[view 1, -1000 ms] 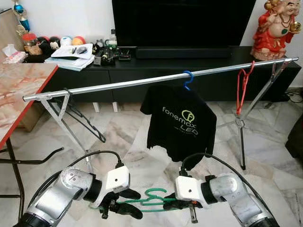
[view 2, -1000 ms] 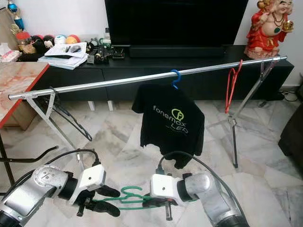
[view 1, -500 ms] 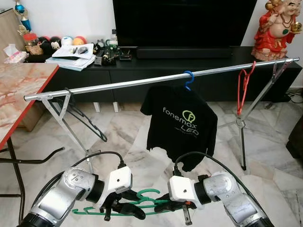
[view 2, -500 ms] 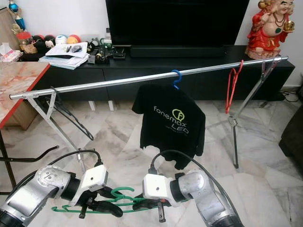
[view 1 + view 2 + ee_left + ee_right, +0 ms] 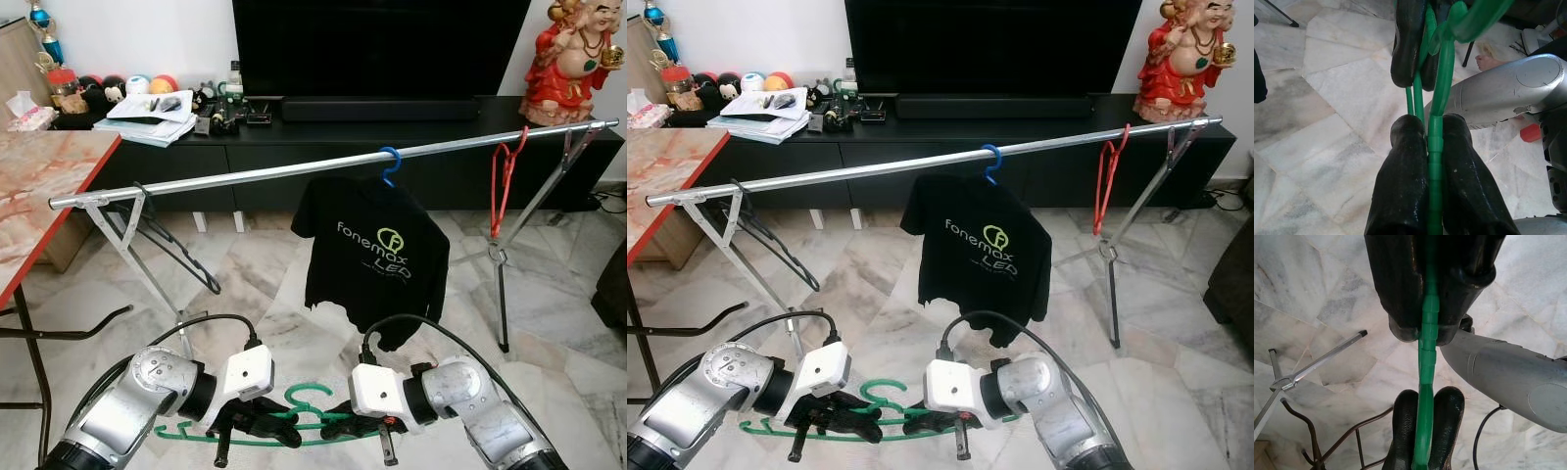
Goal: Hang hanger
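While both grippers' fingers (image 5: 1405, 196) pinch green hanger (image 5: 294, 416) shut, marble floor (image 5: 274, 294), rail (image 5: 294, 168) beyond.

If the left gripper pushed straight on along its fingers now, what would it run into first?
The right gripper. In the left wrist view the left gripper is shut on the green hanger, and the right one, clamped on the same hanger, sits straight ahead with the right forearm behind. The gap looks short, though depth is unclear.

"fonemax LED" in pale print on the black T-shirt (image 5: 374, 257)
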